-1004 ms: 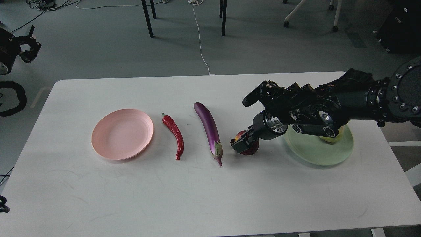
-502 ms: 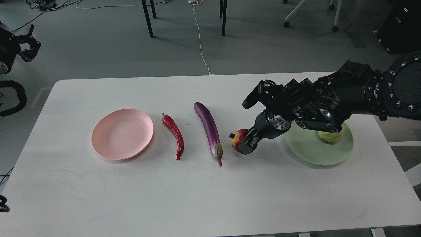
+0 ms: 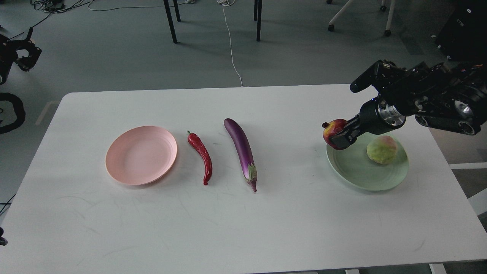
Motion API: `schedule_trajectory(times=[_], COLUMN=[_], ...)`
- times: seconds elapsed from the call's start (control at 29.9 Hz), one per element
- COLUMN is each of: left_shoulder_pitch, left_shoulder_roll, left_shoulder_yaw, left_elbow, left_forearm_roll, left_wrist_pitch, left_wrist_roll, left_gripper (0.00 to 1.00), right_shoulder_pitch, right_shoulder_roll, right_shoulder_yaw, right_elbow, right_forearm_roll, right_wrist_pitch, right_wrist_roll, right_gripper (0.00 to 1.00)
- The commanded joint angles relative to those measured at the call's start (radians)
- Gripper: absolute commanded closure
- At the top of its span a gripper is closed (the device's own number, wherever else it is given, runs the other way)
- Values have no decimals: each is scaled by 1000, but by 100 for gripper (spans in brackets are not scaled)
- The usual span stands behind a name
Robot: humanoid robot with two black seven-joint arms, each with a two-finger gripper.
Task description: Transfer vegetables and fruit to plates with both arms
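My right gripper (image 3: 339,137) is shut on the dark red pomegranate (image 3: 332,130) and holds it in the air over the left rim of the mint green plate (image 3: 357,173). The yellow-green fruit (image 3: 382,150) with a pink blush lies on that plate's right side. The purple eggplant (image 3: 240,148) and the red chili pepper (image 3: 201,154) lie on the white table (image 3: 228,228) at the middle. The pink plate (image 3: 141,154) sits empty at the left. My left gripper (image 3: 23,55) hangs off the table at the far left, seen small and dark.
Chair and table legs (image 3: 171,21) and a white cable (image 3: 232,49) are on the floor beyond the table's far edge. A black loop of cable (image 3: 11,114) hangs at the left edge.
My right gripper lifted the pomegranate off the table beside the eggplant and carried it right and up to the green plate's left rim. The yellow-green fruit is now uncovered. The left gripper barely shifted.
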Motion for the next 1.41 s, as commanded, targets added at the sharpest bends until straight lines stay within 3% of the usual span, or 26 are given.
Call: schedule_trajectory(times=[0.0,0.23,0.4,0.5,0.8,1.04,1.17,1.37], left_shoulder_pitch=[-1,-1,-1,-3,-3,3,-4,-53], left_shoulder_roll=[-3,-1,-1,-1,1,-19,2,66], left_shoulder_yaw=[0,0,-2,-2,0,40,139,149], left_elbow=[0,0,0,0,0,-27,-145,-336], left_forearm_roll=[0,1,0,0,0,37,118,343], left_wrist_pitch=[0,0,0,0,0,0,0,0], left_wrist_roll=[0,3,2,2,2,17,11,14], left_gripper=[2,2,2,2,2,2,2,2], right_shoulder_pitch=[-44,-90,-119,-119,-79,-61,-215,-455], right_shoulder_roll=[-14,-48,-48,-51,-136,-322,-359,-393], right_shoulder_yaw=[0,-1,14,15,46,395,693,1090], right_elbow=[-5,-11,-28,-26,-6,-89,-107,-109], right_forearm_roll=[-1,-15,-24,-22,-22,-6,60,198], right_wrist_pitch=[0,0,-13,-13,-11,-8,-14,-17], right_wrist_roll=[-1,-3,-18,-20,-20,-18,-18,-18], right_gripper=[47,42,16,7,3,3,3,3])
